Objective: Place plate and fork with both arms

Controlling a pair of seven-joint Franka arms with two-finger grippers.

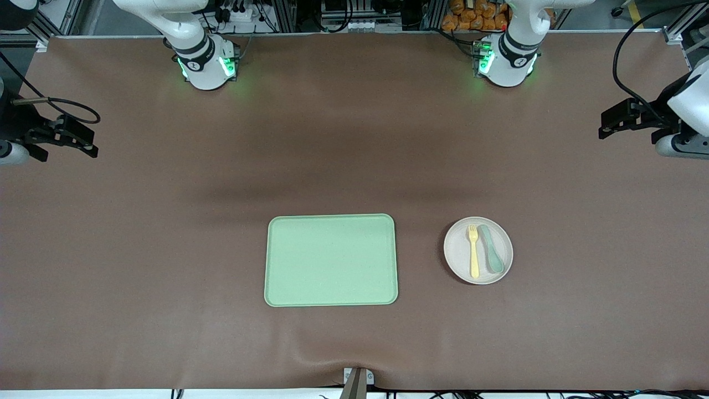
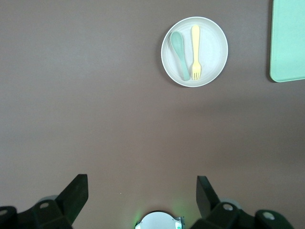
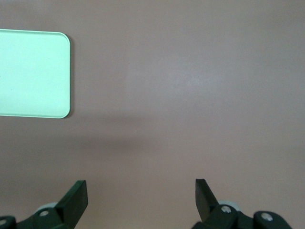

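The plate (image 1: pixel 478 250) lies on the brown worktop (image 1: pixel 166 249), well apart from both grippers, beside the green tray (image 1: pixel 331 260) toward the left arm's end. On the plate, the yellow fork (image 1: pixel 473 250) and a teal spoon (image 1: pixel 492 249) lie side by side. The plate is round, shallow and pale, with a raised rim. The left gripper (image 2: pixel 140 198) hangs over bare worktop, jaws wide and holding nothing. The right gripper (image 3: pixel 140 198) likewise hangs with its 2 jaws wide, empty, at the right arm's end.
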